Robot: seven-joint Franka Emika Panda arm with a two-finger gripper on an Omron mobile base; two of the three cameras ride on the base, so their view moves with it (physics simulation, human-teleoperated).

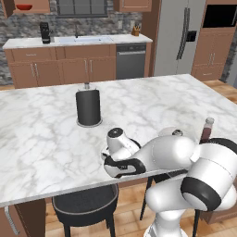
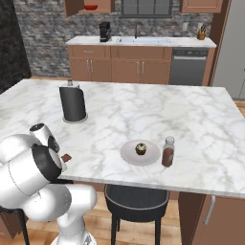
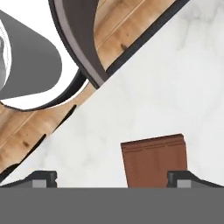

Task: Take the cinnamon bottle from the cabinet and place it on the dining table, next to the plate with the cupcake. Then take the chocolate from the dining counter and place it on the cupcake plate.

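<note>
**Chocolate next: second half of the task in hand**

Chocolate (image 2: 66, 157) in the right base view: a small brown piece lying flat on the marble desk (image 2: 158, 115), close to the near edge at the left, partly hidden behind the arm's white elbow. Well apart to the right, the plate (image 2: 129, 155) with the cupcake (image 2: 140, 148) in its middle, and the cinnamon bottle (image 2: 168, 151) upright just beside the plate's right rim. Judged from that: first step done, bottle placed; chocolate not yet picked up. Farther back on the left, a dark paper-towel holder (image 2: 72, 103), clear of the work.

Left base view: arm folded low over the near edge of the desk, hand pointed down, gripper itself hidden under the wrist. Cinnamon bottle cap and neck showing behind the arm at the right.

Hand view: looking down on the chocolate, a flat reddish-brown rectangular slab with a faint scored line near one edge, lying flush on the marble near the desk's rim, a dark stool (image 3: 81, 41) and wood floor beyond. Gripper (image 3: 111, 177) with jaws spread wide, nothing between them; slab off-centre, nearer one tip. Next move, as a judgement: centre over the slab, descend until the tips straddle its narrow width, close, then carry right to the plate. Thin, low piece: risk of tips skidding over it.
</note>
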